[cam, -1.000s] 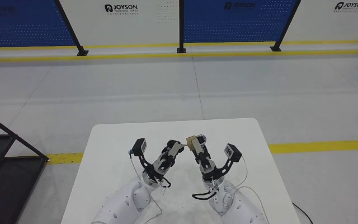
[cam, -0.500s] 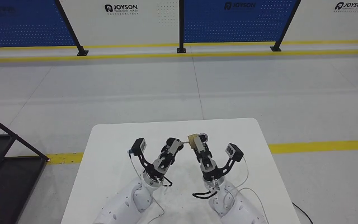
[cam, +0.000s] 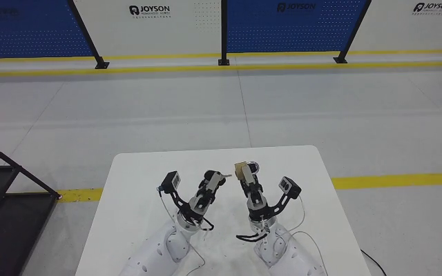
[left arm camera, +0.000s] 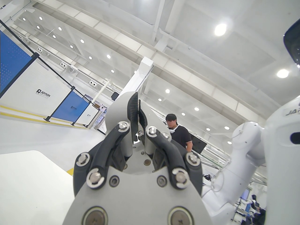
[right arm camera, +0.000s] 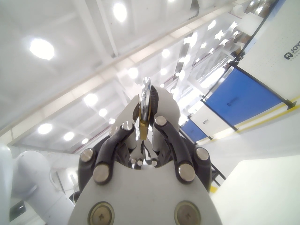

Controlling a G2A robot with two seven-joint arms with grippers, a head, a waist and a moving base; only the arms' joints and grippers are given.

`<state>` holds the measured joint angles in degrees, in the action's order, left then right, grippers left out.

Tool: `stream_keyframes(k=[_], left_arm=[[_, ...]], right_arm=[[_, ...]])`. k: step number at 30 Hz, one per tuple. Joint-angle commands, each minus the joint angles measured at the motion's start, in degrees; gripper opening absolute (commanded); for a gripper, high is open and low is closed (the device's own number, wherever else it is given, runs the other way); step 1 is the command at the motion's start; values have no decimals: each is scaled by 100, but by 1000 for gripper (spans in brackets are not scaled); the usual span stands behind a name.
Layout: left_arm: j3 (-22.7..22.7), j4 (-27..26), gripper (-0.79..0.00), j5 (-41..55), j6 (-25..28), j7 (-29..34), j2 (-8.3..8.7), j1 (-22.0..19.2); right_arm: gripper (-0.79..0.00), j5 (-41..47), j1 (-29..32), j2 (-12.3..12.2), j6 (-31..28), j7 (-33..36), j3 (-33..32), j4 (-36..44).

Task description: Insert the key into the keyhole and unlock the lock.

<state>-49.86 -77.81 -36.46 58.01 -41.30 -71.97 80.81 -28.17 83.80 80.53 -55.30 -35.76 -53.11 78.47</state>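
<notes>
In the top view both arms are raised over the white table (cam: pixel 138 179), their fingertips close together. My right gripper (cam: pixel 244 175) is shut on a brass padlock (cam: pixel 239 169), whose silver shackle (cam: pixel 254 166) sticks out past the fingers. The right wrist view shows the padlock's brass body (right arm camera: pixel 142 125) edge-on between the pads, with the shackle (right arm camera: pixel 146 87) above the right gripper (right arm camera: pixel 145 100). My left gripper (cam: pixel 219 178) is shut, and a thin sliver, apparently the key (cam: pixel 226 175), points at the padlock. The left gripper's pads (left arm camera: pixel 134 105) meet.
The table edge shows in the left wrist view (left arm camera: pixel 28 176) and the right wrist view (right arm camera: pixel 257 176). A black rack (cam: pixel 21 186) stands on the floor left of the table. Blue and white barrier panels (cam: pixel 290 24) line the far floor.
The right gripper has carried the padlock a little away from the robot and to the right, slightly widening the gap to the left fingertips. The left gripper has barely moved.
</notes>
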Motion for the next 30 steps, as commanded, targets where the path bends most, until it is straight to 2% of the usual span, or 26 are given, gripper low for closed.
stream_keyframes(k=[1, 30], left_arm=[[3, 42, -785, -10, -1, 11, -25, -10], [-240, 267, -785, -573, -37, -277, -342, 20]], right_arm=[[-785, -2, 3, 16, -15, 6, -15, -12], [-785, -64, 5, 80, 3, 104, -34, -68]])
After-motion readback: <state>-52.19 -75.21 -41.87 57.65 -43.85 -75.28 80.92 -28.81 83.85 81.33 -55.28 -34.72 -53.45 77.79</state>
